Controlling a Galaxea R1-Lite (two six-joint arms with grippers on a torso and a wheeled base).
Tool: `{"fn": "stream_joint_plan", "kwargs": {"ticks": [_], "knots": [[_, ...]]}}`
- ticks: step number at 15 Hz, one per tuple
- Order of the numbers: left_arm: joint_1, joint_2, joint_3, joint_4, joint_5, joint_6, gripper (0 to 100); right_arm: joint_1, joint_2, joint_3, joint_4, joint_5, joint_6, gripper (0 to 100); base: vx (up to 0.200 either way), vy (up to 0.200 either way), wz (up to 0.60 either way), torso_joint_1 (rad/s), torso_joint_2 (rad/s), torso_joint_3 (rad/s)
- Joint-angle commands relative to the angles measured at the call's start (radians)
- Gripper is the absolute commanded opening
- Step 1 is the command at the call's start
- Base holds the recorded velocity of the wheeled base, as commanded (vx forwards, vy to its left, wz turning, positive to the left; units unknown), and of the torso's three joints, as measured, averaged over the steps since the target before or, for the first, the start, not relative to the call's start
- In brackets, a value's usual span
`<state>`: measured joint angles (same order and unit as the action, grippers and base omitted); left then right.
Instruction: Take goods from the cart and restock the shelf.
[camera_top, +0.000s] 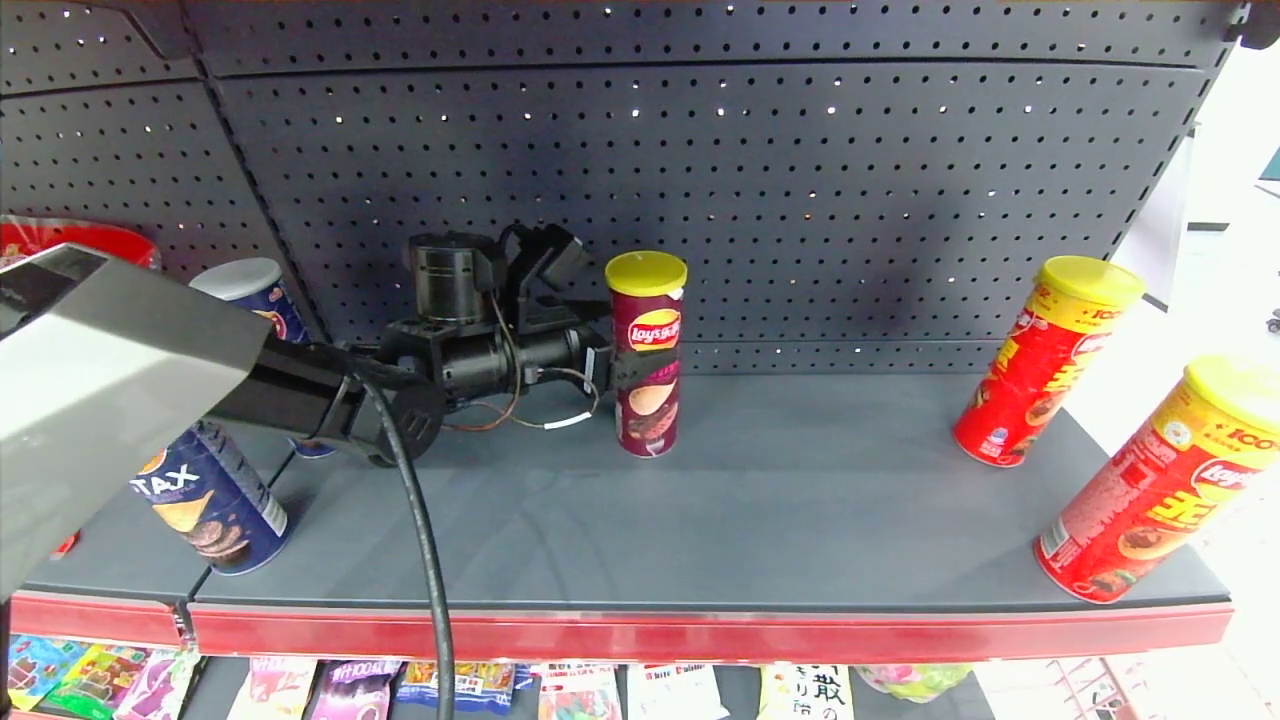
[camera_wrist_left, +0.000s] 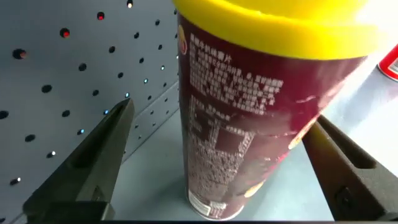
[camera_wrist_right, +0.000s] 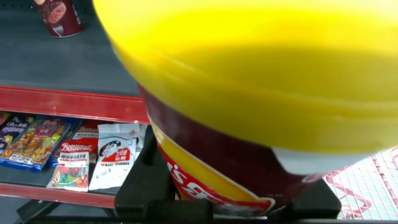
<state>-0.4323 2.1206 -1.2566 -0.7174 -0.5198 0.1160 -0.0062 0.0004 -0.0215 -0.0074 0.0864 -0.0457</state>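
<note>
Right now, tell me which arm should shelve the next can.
Right. The right gripper holds a yellow-lidded can; the left gripper straddles the maroon can standing on the shelf.

dark red can (camera_top: 647, 340), yellow lid, stood upright on the grey shelf (camera_top: 800, 520), between the open fingers of the left gripper (camera_wrist_left: 221, 115) | dark red can (camera_wrist_right: 205, 180), big yellow lid, sat gripped in the right gripper (camera_wrist_right: 230, 196), out in front of the shelf's red edge

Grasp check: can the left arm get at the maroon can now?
Probably yes: left end effector flanks the maroon can, fingers open either side, nothing between. Right end effector holds a maroon can.
</note>
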Motion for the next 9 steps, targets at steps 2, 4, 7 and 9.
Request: {"fn": "stream_joint_plan", "kwargs": {"ticks": [2, 4, 7, 9], "knots": [[-0.014, 0.009, -0.015, 0.0, 0.004, -0.007, 100, 0.0, 0.0, 0.0, 0.0, 0.0, 0.0, 0, 0.0, 0.0, 0.0, 0.0, 0.0, 0.0], [-0.032, 0.009, -0.014, 0.0, 0.009, -0.021, 100, 0.0, 0.0, 0.0, 0.0, 0.0, 0.0, 0, 0.0, 0.0, 0.0, 0.0, 0.0, 0.0], [-0.042, 0.013, -0.017, 0.0, 0.02, -0.021, 100, 0.0, 0.0, 0.0, 0.0, 0.0, 0.0, 0, 0.0, 0.0, 0.0, 0.0, 0.0, 0.0], [-0.043, 0.027, -0.027, -0.007, 0.061, -0.022, 100, 0.0, 0.0, 0.0, 0.0, 0.0, 0.0, 0, 0.0, 0.0, 0.0, 0.0, 0.0, 0.0]]}}
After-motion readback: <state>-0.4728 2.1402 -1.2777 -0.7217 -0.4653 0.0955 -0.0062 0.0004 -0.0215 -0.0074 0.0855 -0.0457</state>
